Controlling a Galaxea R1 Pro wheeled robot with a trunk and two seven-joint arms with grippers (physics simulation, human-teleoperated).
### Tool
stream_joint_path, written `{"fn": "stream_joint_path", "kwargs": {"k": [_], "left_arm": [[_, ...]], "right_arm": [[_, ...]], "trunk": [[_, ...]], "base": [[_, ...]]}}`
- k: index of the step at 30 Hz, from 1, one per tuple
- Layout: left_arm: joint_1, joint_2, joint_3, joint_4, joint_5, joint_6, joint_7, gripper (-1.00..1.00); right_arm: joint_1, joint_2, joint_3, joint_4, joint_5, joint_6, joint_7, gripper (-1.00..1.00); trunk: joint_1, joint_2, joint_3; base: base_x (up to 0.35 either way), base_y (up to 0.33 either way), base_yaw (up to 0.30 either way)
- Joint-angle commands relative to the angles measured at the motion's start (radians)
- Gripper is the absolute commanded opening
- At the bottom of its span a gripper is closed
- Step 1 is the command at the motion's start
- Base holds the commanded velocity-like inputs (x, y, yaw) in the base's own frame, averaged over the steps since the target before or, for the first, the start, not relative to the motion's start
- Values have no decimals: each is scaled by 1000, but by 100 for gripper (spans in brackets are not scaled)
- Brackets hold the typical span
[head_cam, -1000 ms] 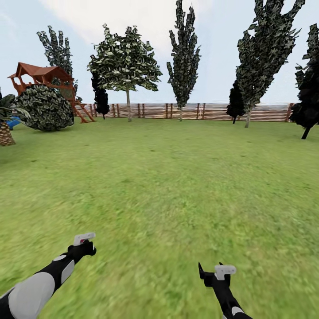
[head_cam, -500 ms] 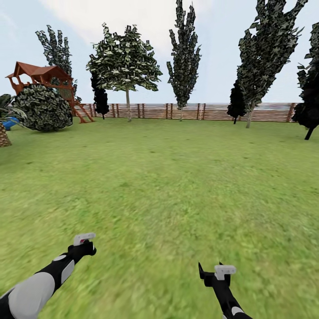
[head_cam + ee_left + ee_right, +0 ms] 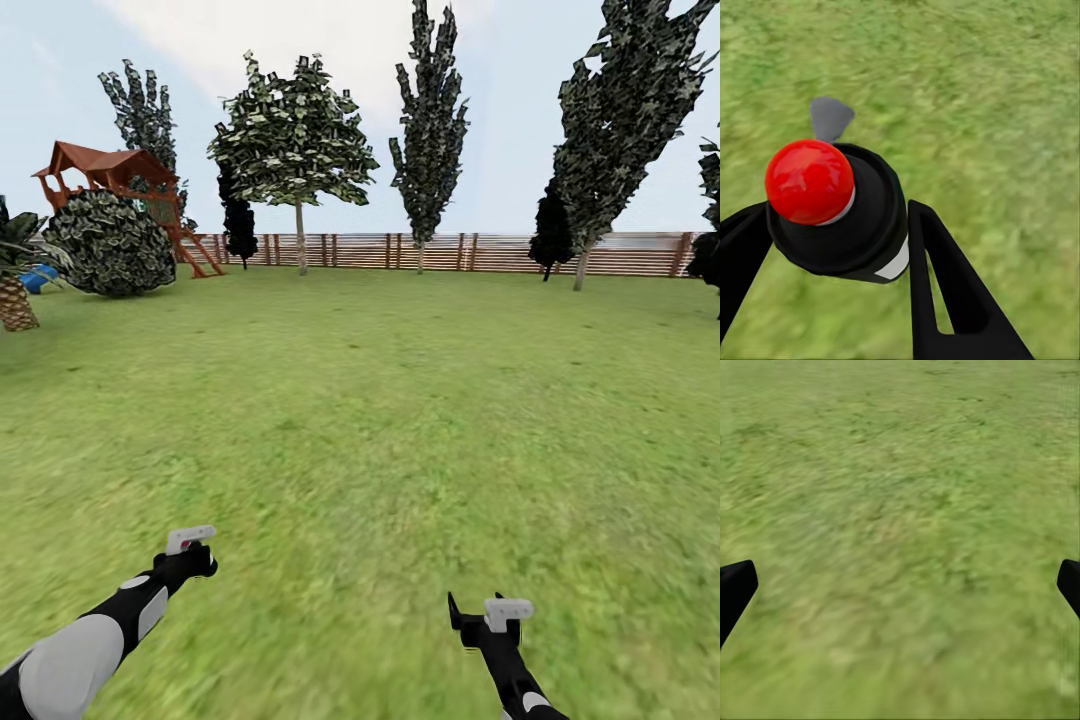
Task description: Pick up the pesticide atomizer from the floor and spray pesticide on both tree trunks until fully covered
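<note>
Pesticide atomizer (image 3: 840,225) is clamped in left gripper (image 3: 832,247) jaws: light, rigid, likely slick; mid-body hold advised. Right gripper (image 3: 900,585) jaws are spread, empty.

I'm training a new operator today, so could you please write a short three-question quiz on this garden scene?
1. True or false: the left gripper holds the pesticide atomizer.
2. Which colour is the atomizer's cap? A) blue B) red C) white
3. Fill in: beneath the open right gripper lies only ____.

Key: 1 true; 2 B; 3 grass.
</note>
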Motion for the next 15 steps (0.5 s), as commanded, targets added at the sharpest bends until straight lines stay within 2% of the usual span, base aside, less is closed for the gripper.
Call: {"fn": "stream_joint_path", "kwargs": {"k": [1, 15], "left_arm": [[0, -1, 0, 0, 0, 0, 0, -100], [0, 0, 0, -1, 0, 0, 0, -100]], "right_arm": [[0, 0, 0, 0, 0, 0, 1, 100], [0, 0, 0, 0, 0, 0, 0, 100]], "trunk": [[0, 0, 0], [0, 0, 0]], "base": [[336, 0, 18], [336, 0, 2]]}}
